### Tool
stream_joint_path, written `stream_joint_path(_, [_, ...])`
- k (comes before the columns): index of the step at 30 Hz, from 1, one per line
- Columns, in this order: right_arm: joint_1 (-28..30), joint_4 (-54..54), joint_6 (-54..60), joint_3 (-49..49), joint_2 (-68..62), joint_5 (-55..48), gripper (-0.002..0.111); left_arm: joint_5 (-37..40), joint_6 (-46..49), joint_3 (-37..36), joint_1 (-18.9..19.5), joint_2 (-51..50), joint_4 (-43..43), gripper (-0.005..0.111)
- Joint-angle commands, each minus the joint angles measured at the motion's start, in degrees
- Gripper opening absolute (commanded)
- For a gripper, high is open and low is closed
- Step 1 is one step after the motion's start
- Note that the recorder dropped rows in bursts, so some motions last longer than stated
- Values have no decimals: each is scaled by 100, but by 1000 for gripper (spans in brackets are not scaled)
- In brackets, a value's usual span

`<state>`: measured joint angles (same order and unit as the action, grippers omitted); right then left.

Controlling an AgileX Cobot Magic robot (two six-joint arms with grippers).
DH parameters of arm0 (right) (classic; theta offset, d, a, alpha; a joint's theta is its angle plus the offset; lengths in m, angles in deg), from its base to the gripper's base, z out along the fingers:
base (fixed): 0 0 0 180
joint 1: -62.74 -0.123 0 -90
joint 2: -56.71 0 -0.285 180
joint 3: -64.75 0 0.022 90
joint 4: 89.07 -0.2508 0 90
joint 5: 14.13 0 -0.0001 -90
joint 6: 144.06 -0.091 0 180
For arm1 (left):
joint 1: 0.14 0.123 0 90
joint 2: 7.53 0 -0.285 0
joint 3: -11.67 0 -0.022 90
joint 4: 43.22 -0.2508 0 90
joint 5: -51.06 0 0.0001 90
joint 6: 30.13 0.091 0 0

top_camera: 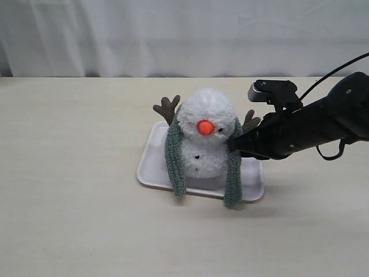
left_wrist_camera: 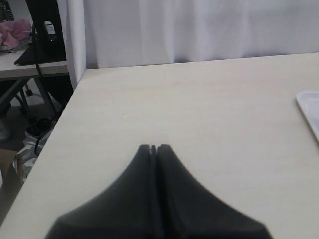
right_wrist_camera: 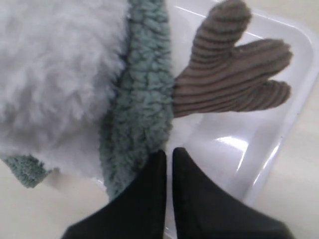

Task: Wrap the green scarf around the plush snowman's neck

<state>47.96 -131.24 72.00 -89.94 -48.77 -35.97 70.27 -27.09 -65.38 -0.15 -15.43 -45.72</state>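
The green scarf (top_camera: 233, 171) hangs from both sides of the neck (top_camera: 197, 141) of the plush snowman (top_camera: 204, 112). The stretch behind the neck is hidden. Both ends trail down the front, uncrossed.

One end hangs directly below the tip of the right claw (top_camera: 233, 144); the other is on the far side of the snowman from it.

Right claw: fingers pressed together, nothing seen between them, tips against the scarf's edge at the snowman's side. A brown twig arm (right_wrist_camera: 232, 74) juts out just beyond the tips, beside the scarf.

The snowman stands upright on a white tray (top_camera: 151, 167), which extends under the right claw's tip.

Left claw (left_wrist_camera: 153, 148): fingers pressed together, holding nothing, above bare table (left_wrist_camera: 199, 109). Only a tray corner shows ahead of it, off to one side.
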Motion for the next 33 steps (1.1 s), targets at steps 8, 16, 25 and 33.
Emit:
stream_joint_path(8, [-7,-713,795,-257,-1,-678,4,-69,-14,-17,-7,11,14,0])
stream_joint_path(16, [-7,-962,1028,-266,-1,-812,4,-69,-14,-17,-7,11,14,0])
stream_joint_path(25, [-7,-1107,1202,-266,345,-1418,4,-69,-14,-17,-7,11,14,0])
stream_joint_path(33, [-7,-1652,2002,-266,573,-2680,4,-69,-14,-17,-7,11,14,0])
